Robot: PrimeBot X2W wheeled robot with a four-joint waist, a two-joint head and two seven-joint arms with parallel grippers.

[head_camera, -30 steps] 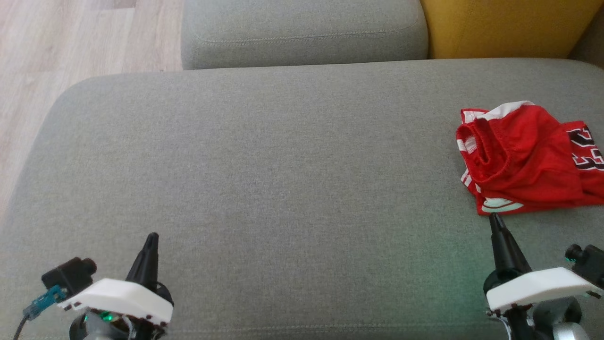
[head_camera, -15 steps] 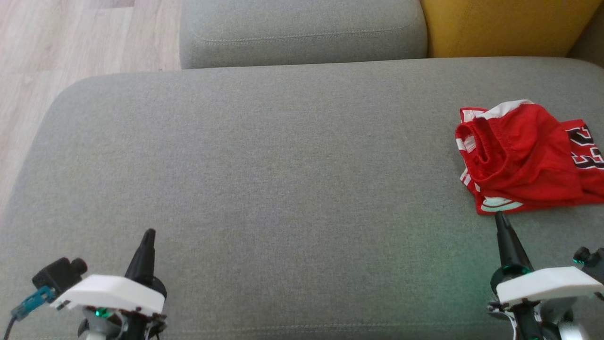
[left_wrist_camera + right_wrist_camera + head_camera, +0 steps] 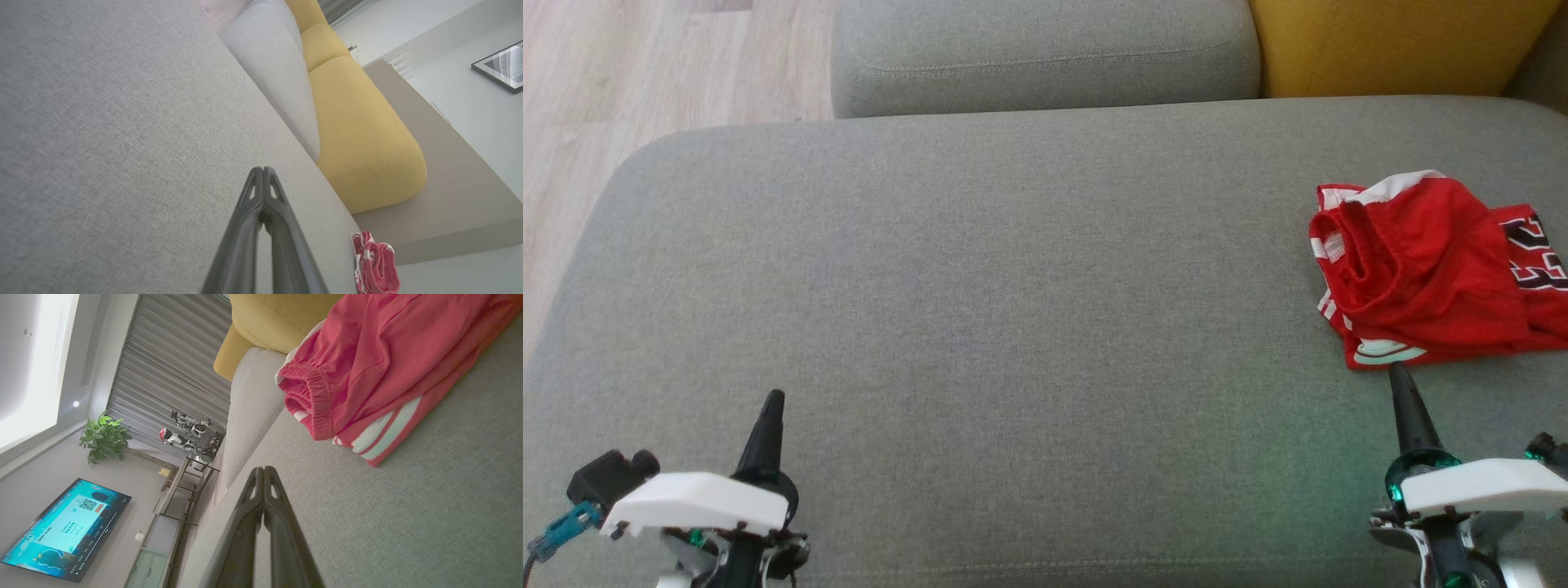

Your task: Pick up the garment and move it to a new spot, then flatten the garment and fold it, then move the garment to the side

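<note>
A grey sofa seat (image 3: 980,269) meets a grey cushion (image 3: 1045,53) and a yellow cushion (image 3: 1388,45), beside pale wood floor (image 3: 645,73).

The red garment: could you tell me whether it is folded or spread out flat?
Folded, loosely: the red garment lies doubled in layers on the grey seat cushion, its elastic waistband bunched at one end.

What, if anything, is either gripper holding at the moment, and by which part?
Nothing is held. The left gripper and right gripper are shut and empty; the red garment lies free on the sofa seat.
</note>
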